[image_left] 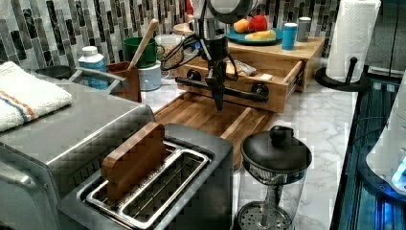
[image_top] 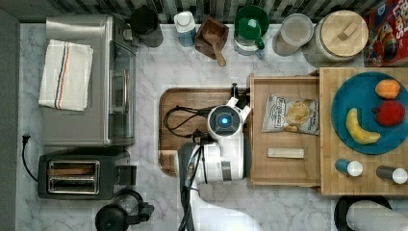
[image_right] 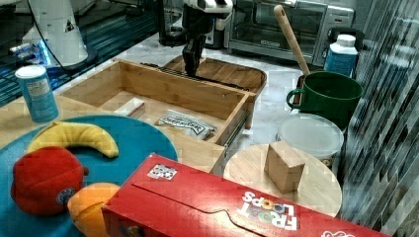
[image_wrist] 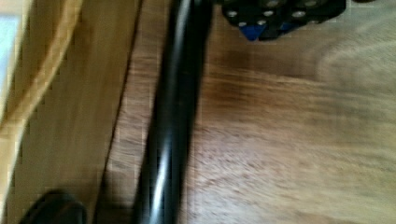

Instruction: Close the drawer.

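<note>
The drawer (image_top: 284,168) stands pulled out from under the butcher-block top toward the top view's left. It holds a chip bag (image_top: 291,114) and a small pale block (image_top: 286,153). A black bar handle (image_left: 239,91) runs along the drawer's front (image_right: 173,89). My gripper (image_left: 218,103) points straight down just outside that front, beside the handle (image_wrist: 173,116), over the dark walnut tray (image_top: 183,98). Its fingers look shut with nothing between them. In the right view my gripper (image_right: 190,66) hangs just past the drawer's front wall.
A butcher-block top (image_top: 332,183) carries a blue plate (image_top: 341,103) of fruit and two shakers. A toaster oven (image_top: 82,82), a toaster (image_top: 77,175) and a French press (image_left: 275,158) stand on the marble counter. Jars, a green mug (image_right: 326,94) and a cereal box (image_right: 222,202) line the back wall.
</note>
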